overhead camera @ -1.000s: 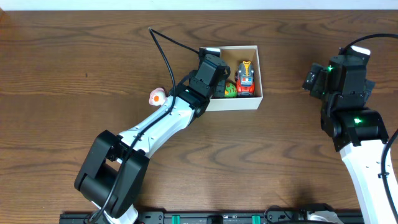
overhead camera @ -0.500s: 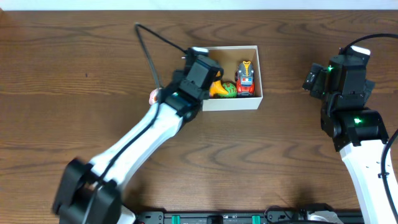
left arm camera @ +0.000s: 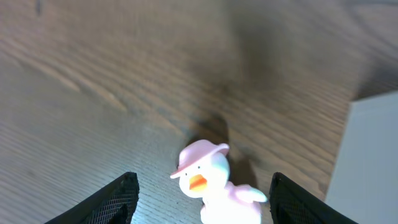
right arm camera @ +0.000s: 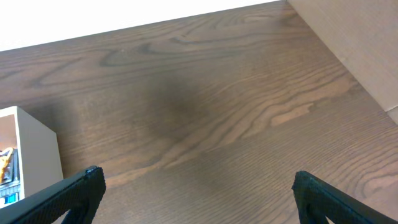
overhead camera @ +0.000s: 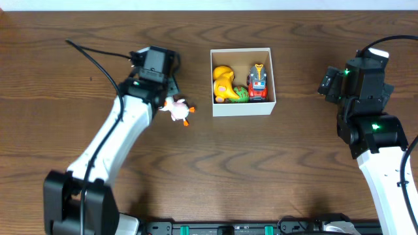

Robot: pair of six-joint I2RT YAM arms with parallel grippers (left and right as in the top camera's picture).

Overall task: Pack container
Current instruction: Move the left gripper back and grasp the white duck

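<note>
Container (overhead camera: 241,108): white-walled, on the table (overhead camera: 294,163), holding a yellow toy (overhead camera: 223,83) and a red truck (overhead camera: 258,83).
Writing: truck's markings too small to read.
Left gripper (left arm camera: 202,199): fingers spread, either side of pink duck (left arm camera: 211,180), apart from it.
Right gripper (right arm camera: 199,193): spread wide, empty, well right of container.

Dark wooden table (overhead camera: 274,163) fills the frame, a little pink-hatted duck toy (overhead camera: 177,109) lying on it left of centre, while at upper centre a yellow toy (overhead camera: 223,82) and a red truck (overhead camera: 258,83) sit side by side, with something green (overhead camera: 241,95), hard to make out, between them.
</note>
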